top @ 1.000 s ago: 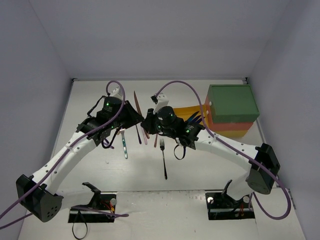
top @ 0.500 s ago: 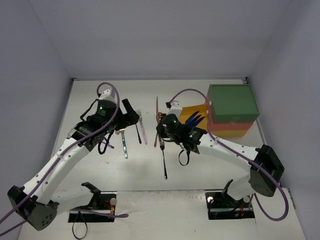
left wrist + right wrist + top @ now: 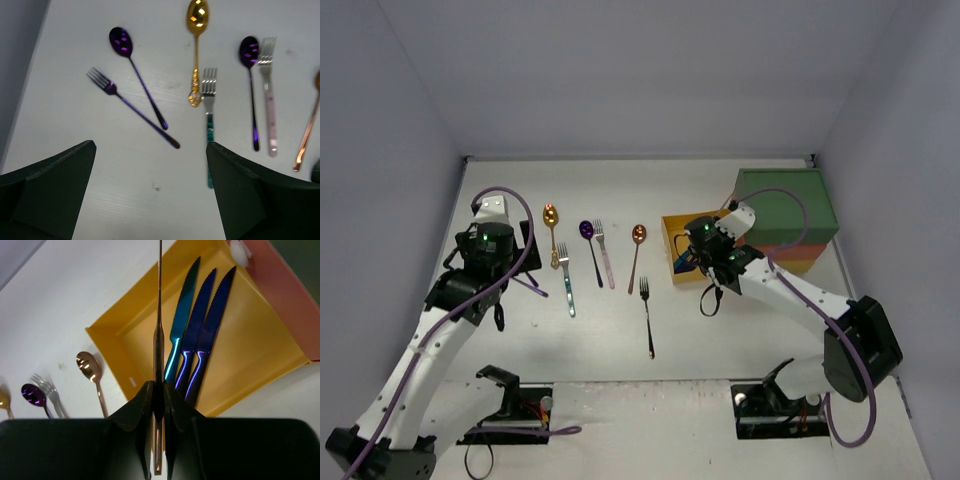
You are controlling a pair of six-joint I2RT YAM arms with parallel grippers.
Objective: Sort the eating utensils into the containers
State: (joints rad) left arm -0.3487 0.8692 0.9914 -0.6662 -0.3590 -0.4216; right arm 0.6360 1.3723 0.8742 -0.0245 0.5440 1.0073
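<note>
Nearest the arm bases, a black fork (image 3: 647,320) lay alone on the white table (image 3: 740,330), tines pointing away. Beyond it, on the left, the left pincer (image 3: 150,145) hung released, its jaws spread as wide as they go and holding nothing, with bare tabletop between them. Just ahead of it lay a purple fork (image 3: 132,107) and a purple spoon (image 3: 136,70), their handles crossing near the ends. Farther right ran a loose row: a teal-handled fork (image 3: 209,115) with its tines touching or almost touching the handle end of a gold spoon (image 3: 196,45), then a dark purple spoon (image 3: 251,85) just beside a pink-handled fork (image 3: 269,95), then a copper spoon (image 3: 305,130). On the right, the right pincer (image 3: 159,385) was clenched on the handle of a copper knife (image 3: 159,340), seen edge-on, its blade reaching out over the pulled-out yellow drawer (image 3: 250,365) and past its far side; whether it touched the drawer I cannot tell. Inside lay a teal knife (image 3: 180,315) and two dark blue knives (image 3: 200,320) side by side, tips pointing away. Behind, the red-orange drawer (image 3: 790,253) sat closed under the green top box (image 3: 785,205).
</note>
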